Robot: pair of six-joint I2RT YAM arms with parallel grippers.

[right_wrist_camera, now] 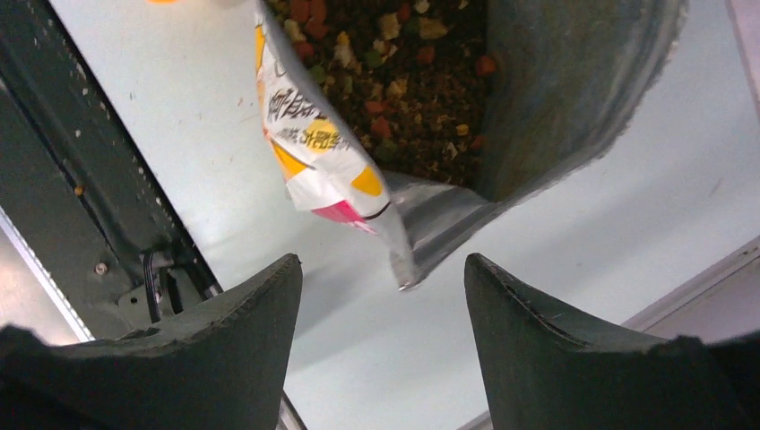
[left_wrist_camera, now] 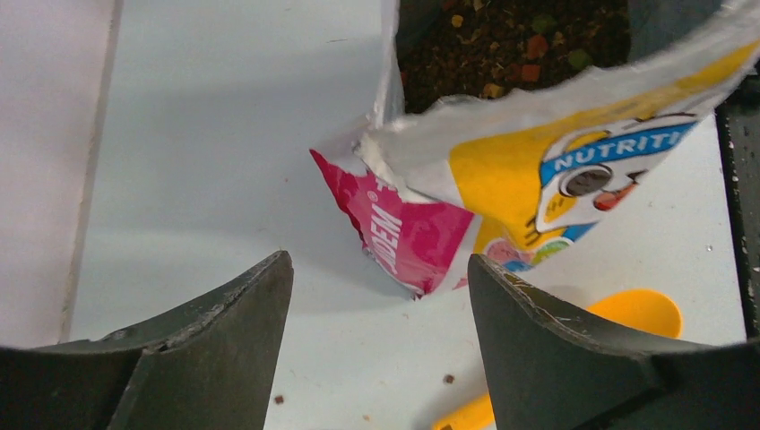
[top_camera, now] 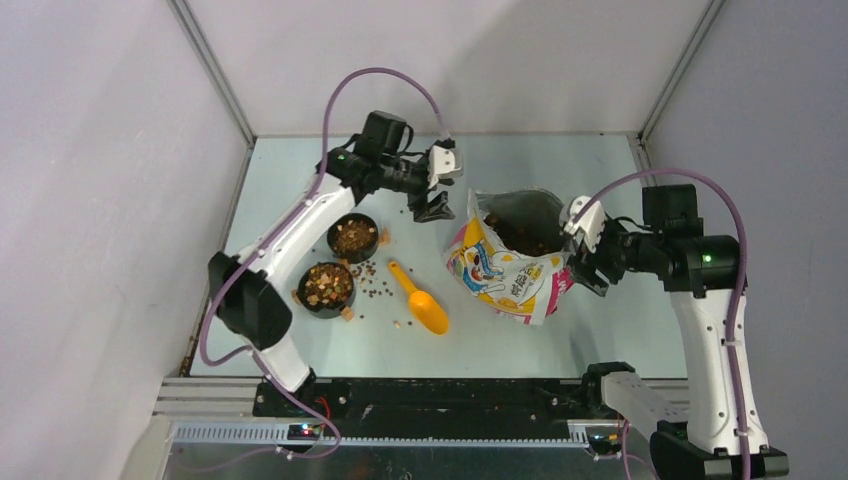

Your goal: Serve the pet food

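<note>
Pet food [top_camera: 353, 236] fills two black bowls at centre left, the far bowl [top_camera: 337, 245] and the near bowl [top_camera: 326, 289]; loose pellets [top_camera: 374, 281] lie beside them. More pet food sits in the open printed bag [top_camera: 505, 272], seen in the left wrist view [left_wrist_camera: 511, 40] and the right wrist view [right_wrist_camera: 394, 63]. My left gripper [top_camera: 436, 205] is open and empty, just left of the bag's mouth. My right gripper [top_camera: 582, 262] is open and empty at the bag's right corner. The orange scoop [top_camera: 422, 303] lies on the table between bowls and bag.
The pale table [top_camera: 300, 170] is walled by white panels at left, back and right. A black rail [top_camera: 440, 395] runs along the near edge. A few pellets [left_wrist_camera: 448, 379] lie on the table under my left gripper.
</note>
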